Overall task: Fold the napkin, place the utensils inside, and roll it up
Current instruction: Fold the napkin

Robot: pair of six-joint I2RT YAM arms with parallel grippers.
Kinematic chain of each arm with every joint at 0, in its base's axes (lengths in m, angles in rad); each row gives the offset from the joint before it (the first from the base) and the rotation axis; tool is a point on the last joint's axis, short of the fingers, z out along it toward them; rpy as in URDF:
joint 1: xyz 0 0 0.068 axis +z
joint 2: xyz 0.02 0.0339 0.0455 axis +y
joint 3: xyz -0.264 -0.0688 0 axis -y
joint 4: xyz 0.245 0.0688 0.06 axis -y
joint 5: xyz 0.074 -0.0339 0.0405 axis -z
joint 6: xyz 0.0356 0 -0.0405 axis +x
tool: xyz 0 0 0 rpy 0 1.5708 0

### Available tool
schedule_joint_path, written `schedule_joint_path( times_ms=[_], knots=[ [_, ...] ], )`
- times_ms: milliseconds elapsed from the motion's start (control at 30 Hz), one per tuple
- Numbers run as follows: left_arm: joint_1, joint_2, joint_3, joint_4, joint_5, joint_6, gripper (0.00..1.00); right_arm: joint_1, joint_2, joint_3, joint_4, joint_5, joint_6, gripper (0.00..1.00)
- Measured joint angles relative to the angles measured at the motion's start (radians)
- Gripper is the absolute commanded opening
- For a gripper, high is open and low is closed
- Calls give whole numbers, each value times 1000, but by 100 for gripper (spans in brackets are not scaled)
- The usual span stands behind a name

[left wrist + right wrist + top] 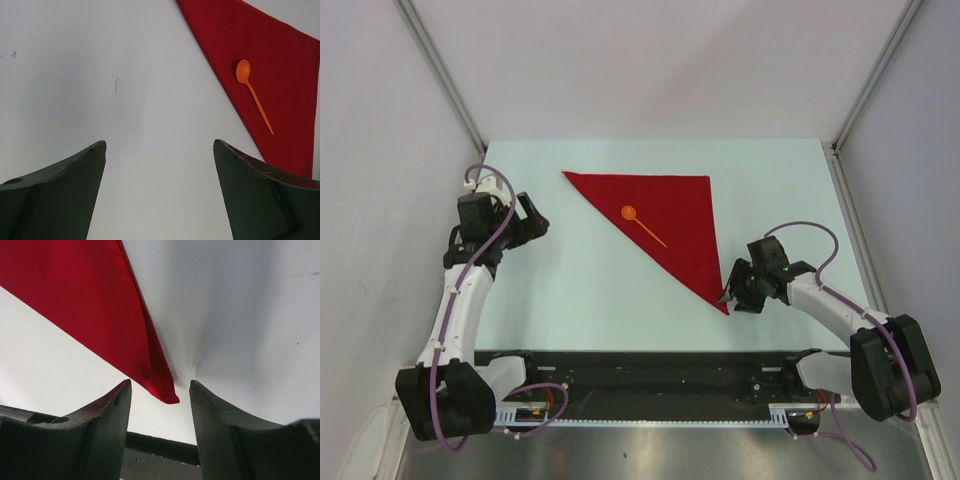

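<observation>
Pale table (570, 290) bears napkin (675, 210) and spoon (642, 225); left hand (160, 150) gapes empty, right hand (160, 387) part-open astride its corner, contact unclear.

No text, label, brand, number or sign can be read in any view. The napkin (672, 212) is plain, the spoon (642, 224) carries no mark, and the table (570, 290) shows only small dark specks that are not letters.
</observation>
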Motion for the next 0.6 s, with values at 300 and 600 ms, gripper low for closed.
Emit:
schedule_joint_path(
  times_ms=[300,600],
  knots=[
    [0,0,0,0,0,0,92,11,13,-30,-5,21,3,52],
    [0,0,0,0,1,0,92,47,41,-16,9,36,10,49]
  ],
)
